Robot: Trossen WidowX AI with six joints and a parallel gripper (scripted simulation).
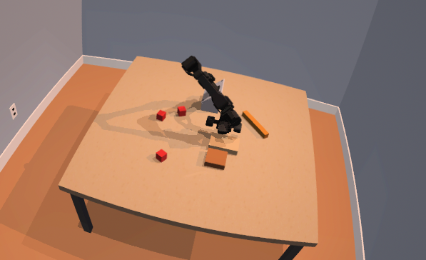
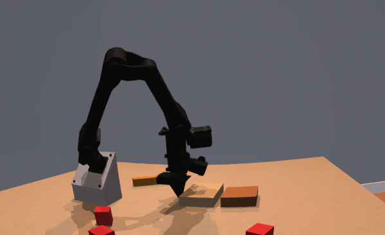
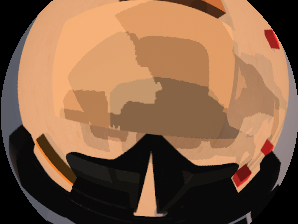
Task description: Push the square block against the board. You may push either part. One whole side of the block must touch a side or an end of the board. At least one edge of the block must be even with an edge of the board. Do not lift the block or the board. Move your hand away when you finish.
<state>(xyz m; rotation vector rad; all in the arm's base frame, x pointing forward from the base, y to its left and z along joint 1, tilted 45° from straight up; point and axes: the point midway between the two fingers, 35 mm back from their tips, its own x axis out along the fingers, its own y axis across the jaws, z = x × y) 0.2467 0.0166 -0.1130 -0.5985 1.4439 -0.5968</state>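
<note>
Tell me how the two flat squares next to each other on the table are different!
The pale tan square is light, almost the table's colour; the dark orange square is much deeper. The tan one lies nearer the arm, with the shut end effector right at its edge; the orange one lies on its far side, untouched. Both are flat, low and similar in size.

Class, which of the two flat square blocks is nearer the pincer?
The pale tan block: the shut pincer sits at its edge; the darker orange-brown block lies beyond it.
</note>
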